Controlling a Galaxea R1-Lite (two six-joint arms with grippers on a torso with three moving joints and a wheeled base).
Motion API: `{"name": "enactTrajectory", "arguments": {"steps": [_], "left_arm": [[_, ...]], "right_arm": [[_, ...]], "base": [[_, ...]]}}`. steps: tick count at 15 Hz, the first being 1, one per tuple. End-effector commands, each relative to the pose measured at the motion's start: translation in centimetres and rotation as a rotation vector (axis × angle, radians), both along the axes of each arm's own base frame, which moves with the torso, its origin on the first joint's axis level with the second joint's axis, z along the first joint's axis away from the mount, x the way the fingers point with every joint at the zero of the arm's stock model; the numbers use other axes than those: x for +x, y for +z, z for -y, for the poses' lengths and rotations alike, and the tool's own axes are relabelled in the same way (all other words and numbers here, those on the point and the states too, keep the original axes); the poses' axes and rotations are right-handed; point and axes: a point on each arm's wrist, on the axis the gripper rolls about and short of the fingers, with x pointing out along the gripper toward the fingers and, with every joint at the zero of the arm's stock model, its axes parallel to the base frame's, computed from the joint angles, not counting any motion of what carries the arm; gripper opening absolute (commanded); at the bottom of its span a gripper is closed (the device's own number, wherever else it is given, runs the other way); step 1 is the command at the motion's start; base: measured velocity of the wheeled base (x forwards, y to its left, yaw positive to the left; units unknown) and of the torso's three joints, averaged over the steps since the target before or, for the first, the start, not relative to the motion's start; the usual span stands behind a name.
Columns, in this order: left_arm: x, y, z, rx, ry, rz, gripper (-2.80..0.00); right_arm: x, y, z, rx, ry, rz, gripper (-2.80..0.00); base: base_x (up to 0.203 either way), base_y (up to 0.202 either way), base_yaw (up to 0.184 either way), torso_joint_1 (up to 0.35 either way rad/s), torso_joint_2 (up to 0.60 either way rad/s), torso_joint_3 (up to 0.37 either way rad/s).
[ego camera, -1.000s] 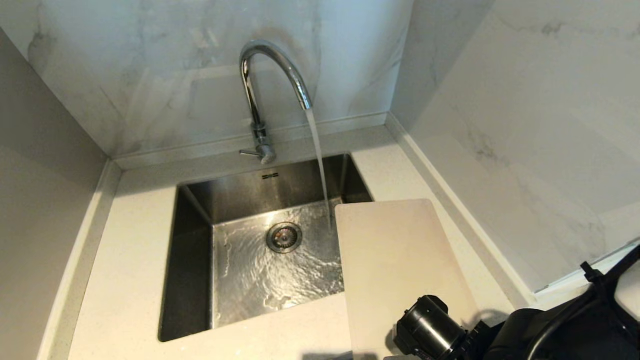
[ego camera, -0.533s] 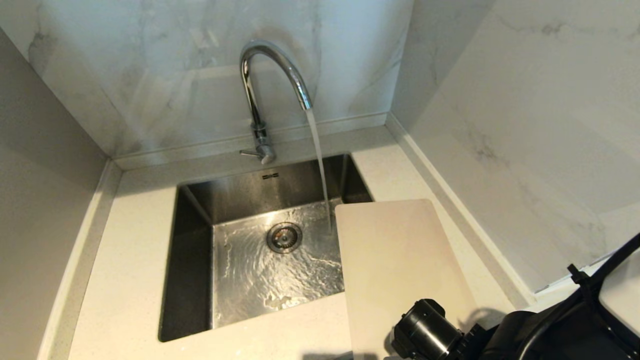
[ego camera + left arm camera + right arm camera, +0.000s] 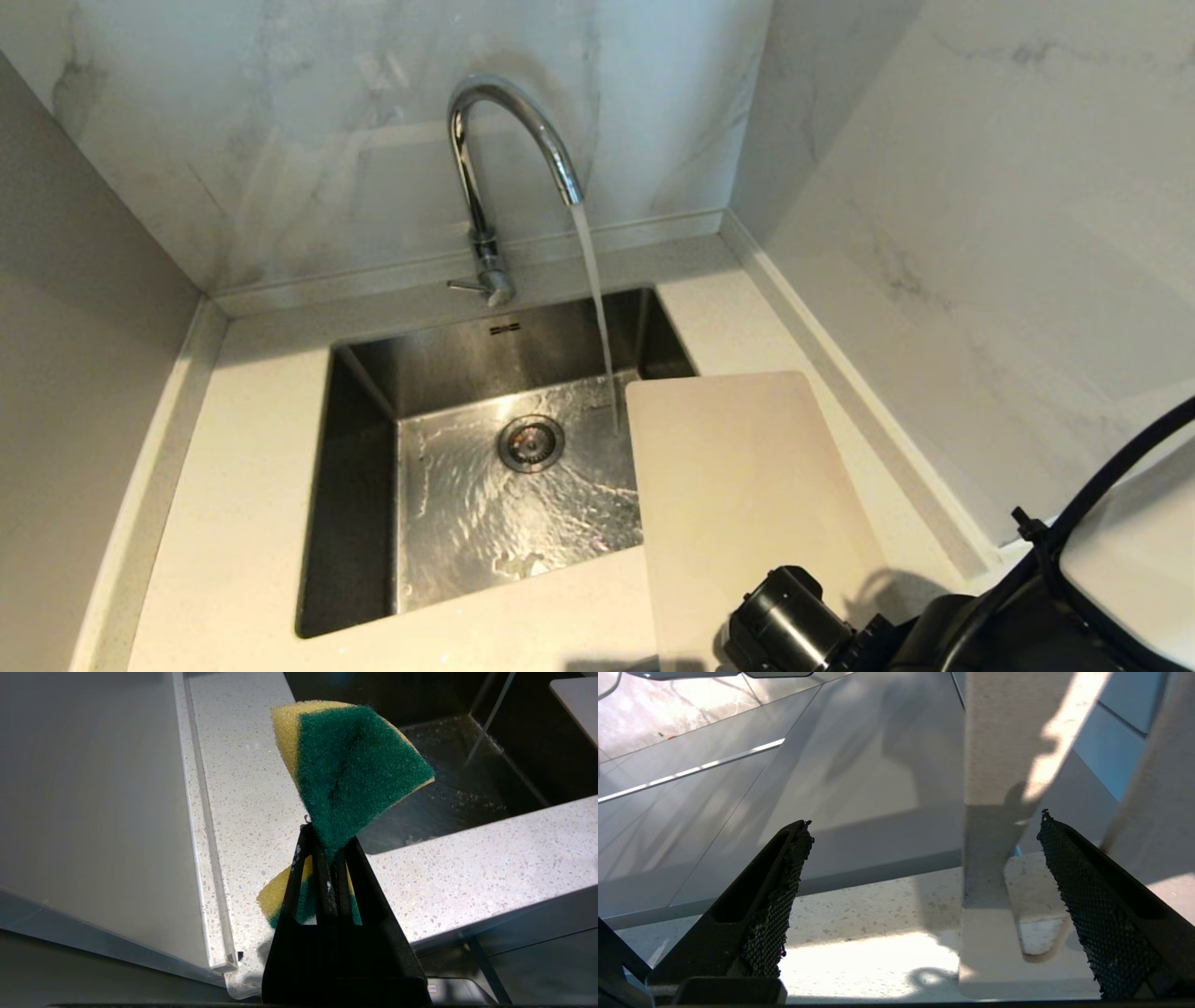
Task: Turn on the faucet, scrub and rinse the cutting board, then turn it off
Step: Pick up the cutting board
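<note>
Water pours from the chrome faucet [image 3: 476,177] into the steel sink [image 3: 359,439]; its thin lever [image 3: 464,286] points left. The cream cutting board [image 3: 747,495] lies flat on the counter to the sink's right, its far corner overhanging the basin. My right arm [image 3: 794,625] hangs over the board's near end. In the right wrist view my right gripper [image 3: 924,819] is open, and the cutting board's [image 3: 994,952] slotted handle end lies between the fingers, nearer one pad [image 3: 1083,896]. My left gripper [image 3: 327,840], outside the head view, is shut on a green-and-yellow sponge [image 3: 350,765].
Marble walls [image 3: 934,187] close in the back and right of the speckled counter [image 3: 243,485]. A raised ledge [image 3: 878,411] runs along the right wall beside the board. A drain [image 3: 530,442] sits in the wet sink floor. A grey panel [image 3: 93,812] borders the counter's left.
My right arm has slid lower and slightly left in the head view, toward the board's near end. Water keeps running; board, faucet and left gripper have not moved.
</note>
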Motion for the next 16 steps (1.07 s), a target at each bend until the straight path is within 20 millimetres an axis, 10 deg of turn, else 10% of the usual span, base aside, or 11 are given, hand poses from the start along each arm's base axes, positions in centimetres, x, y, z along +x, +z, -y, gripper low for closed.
{"name": "enactTrajectory", "arguments": {"steps": [1, 16], "left_arm": [[0.0, 0.0, 0.0, 0.000, 0.001, 0.000, -2.80], [0.0, 0.0, 0.0, 0.000, 0.001, -0.001, -2.80]], "right_arm": [[-0.1, -0.7, 0.0, -0.020, 0.006, -0.023, 0.00], [0.0, -4.3, 0.0, -0.003, 0.006, -0.029, 0.00]], "base": [[0.000, 0.000, 0.000, 0.000, 0.00, 0.000], [0.000, 0.000, 0.000, 0.000, 0.00, 0.000]]}}
